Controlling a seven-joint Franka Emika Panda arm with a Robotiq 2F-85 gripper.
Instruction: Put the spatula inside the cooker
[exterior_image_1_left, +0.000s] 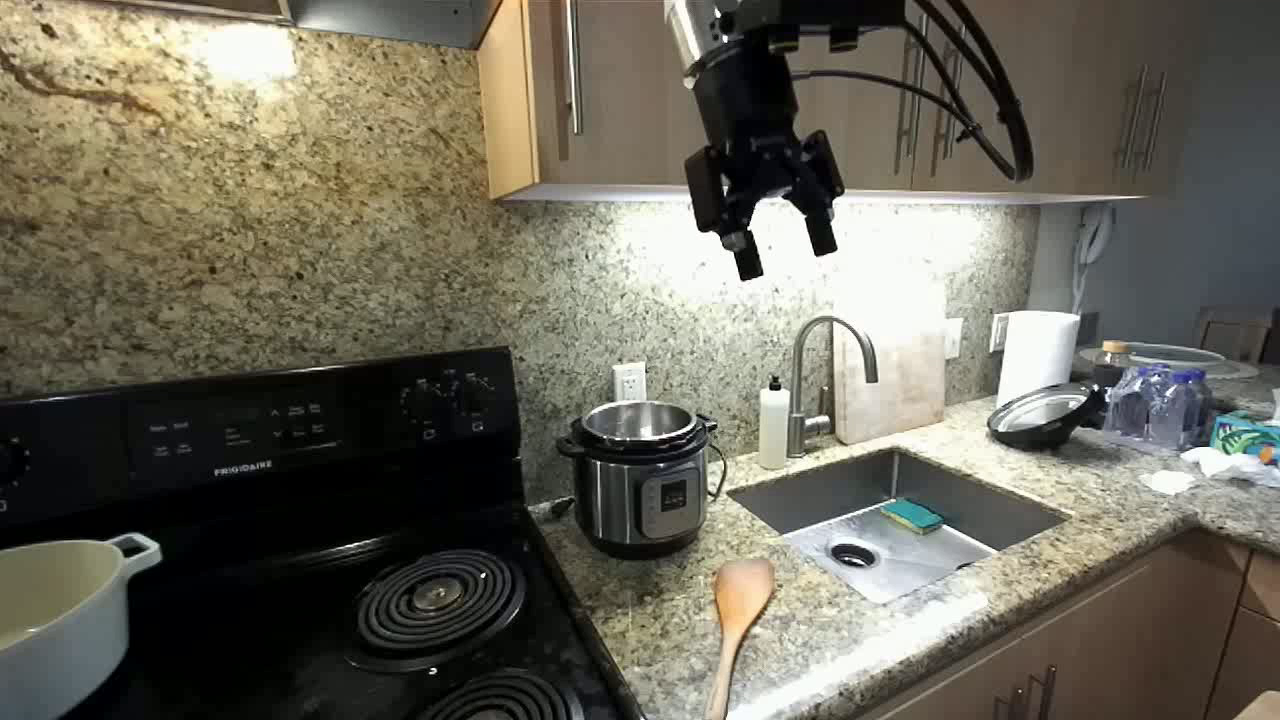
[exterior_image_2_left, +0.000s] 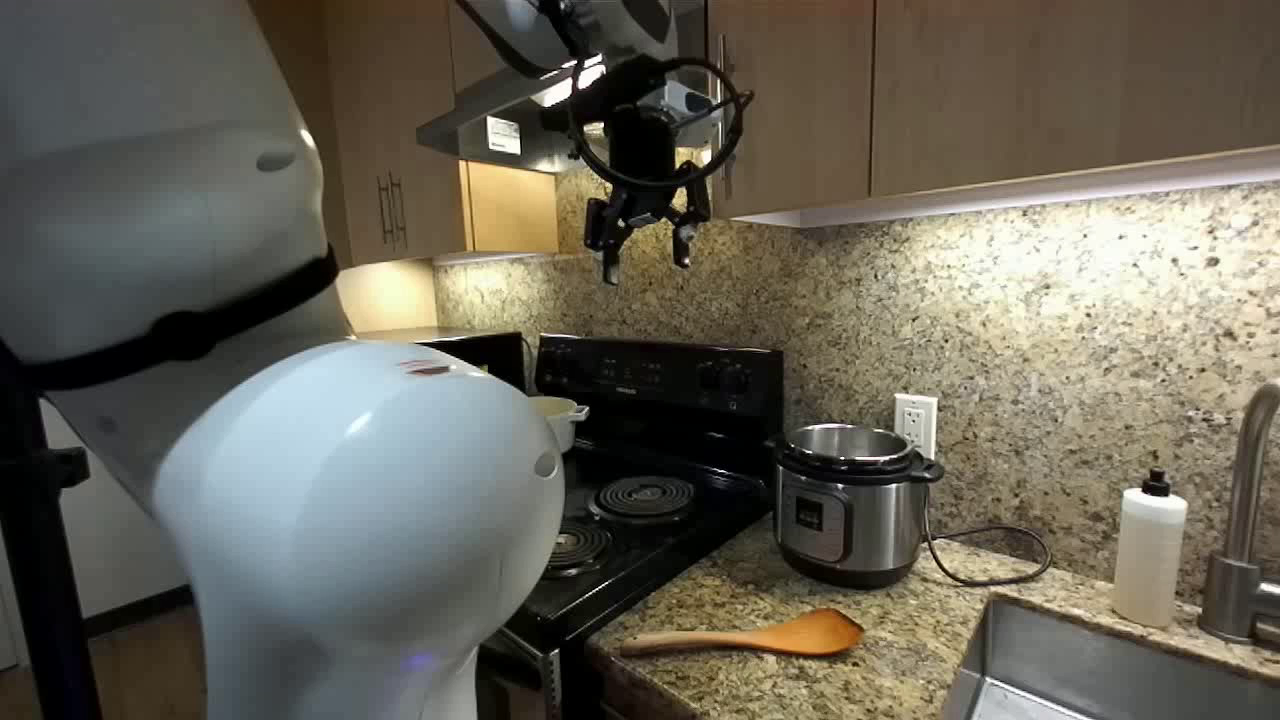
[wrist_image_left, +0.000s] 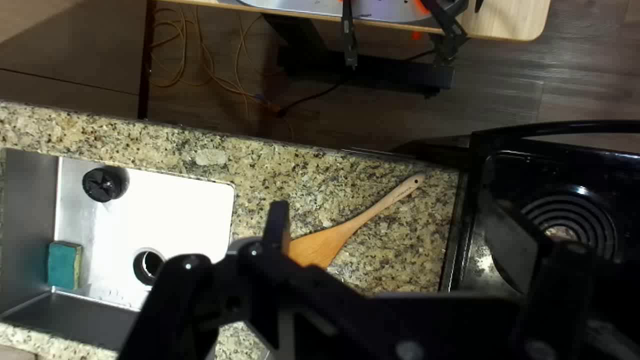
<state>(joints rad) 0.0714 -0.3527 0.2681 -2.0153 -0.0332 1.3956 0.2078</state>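
The wooden spatula lies flat on the granite counter in front of the cooker. It also shows in an exterior view and in the wrist view, where a finger hides part of its head. The steel cooker, with black base and rim, stands upright and lidless between stove and sink. It also shows in an exterior view; the wrist view does not show it. My gripper is open and empty, high above the counter, fingers pointing down. It also shows in an exterior view and the wrist view.
The black stove adjoins the counter, with a white pot on it. The sink holds a sponge. A soap bottle and faucet stand behind the sink. Upper cabinets hang near the gripper.
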